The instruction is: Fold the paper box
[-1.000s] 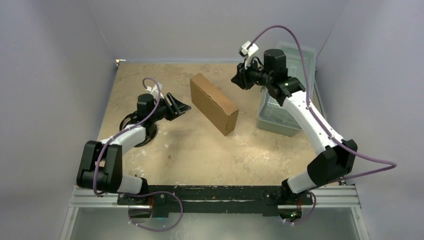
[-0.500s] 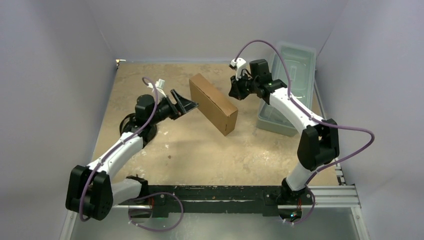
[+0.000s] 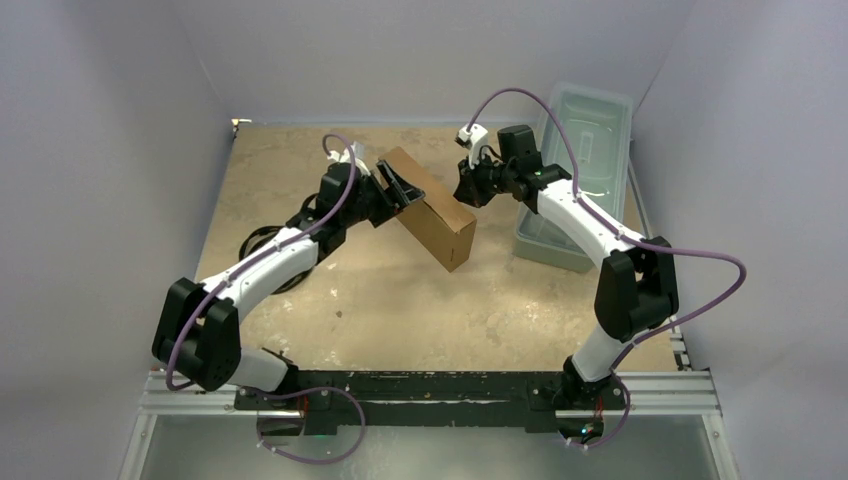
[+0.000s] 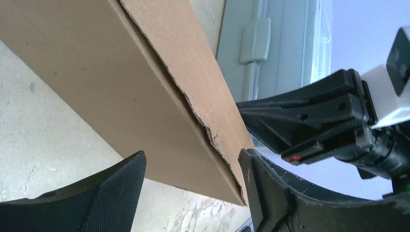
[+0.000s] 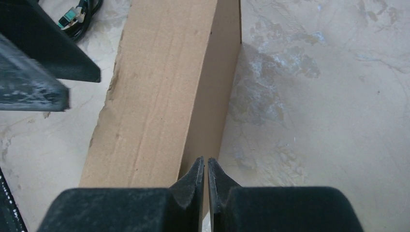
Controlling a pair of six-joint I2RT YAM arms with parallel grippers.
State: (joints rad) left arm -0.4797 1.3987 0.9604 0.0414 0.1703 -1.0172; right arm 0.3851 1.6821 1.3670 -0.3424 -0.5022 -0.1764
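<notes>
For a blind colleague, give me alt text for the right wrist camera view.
A brown paper box stands on edge on a mottled table. The right gripper, shut, is poised at its near end; the left gripper's fingers show top left.

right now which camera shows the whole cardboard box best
Top external: nearly all of the cardboard box shows, standing on its long edge on the table. Left wrist shows just part of it with a ragged seam; right wrist only looks along its narrow top face.
</notes>
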